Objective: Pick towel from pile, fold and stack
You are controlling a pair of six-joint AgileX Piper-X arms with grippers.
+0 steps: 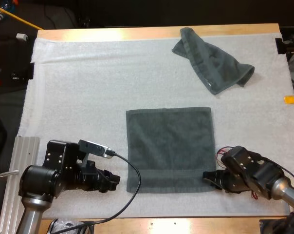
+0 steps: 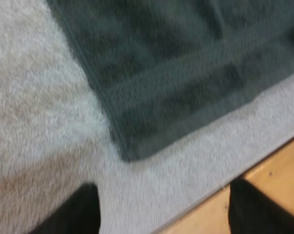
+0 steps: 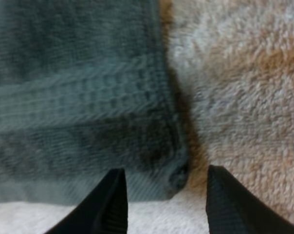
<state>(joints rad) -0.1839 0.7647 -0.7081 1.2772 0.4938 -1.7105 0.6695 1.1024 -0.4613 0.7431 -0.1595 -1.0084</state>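
Note:
A dark grey-green towel (image 1: 170,148) lies spread flat in a square on the white mat (image 1: 88,87), near the front. A second towel (image 1: 210,61) lies crumpled at the far right of the mat. My left gripper (image 1: 117,181) hangs well above the mat just left of the flat towel's near left corner (image 2: 130,153), fingers (image 2: 74,212) apart and holding nothing. My right gripper (image 1: 207,176) sits at the towel's near right corner (image 3: 174,170), its fingers (image 3: 110,204) standing open on either side of that corner, clear of the cloth.
The wooden table's front edge (image 2: 264,190) runs close in front of the left gripper. A ribbed metal rail (image 1: 15,165) lies along the mat's left side. Bare mat stretches between the two towels and to the left.

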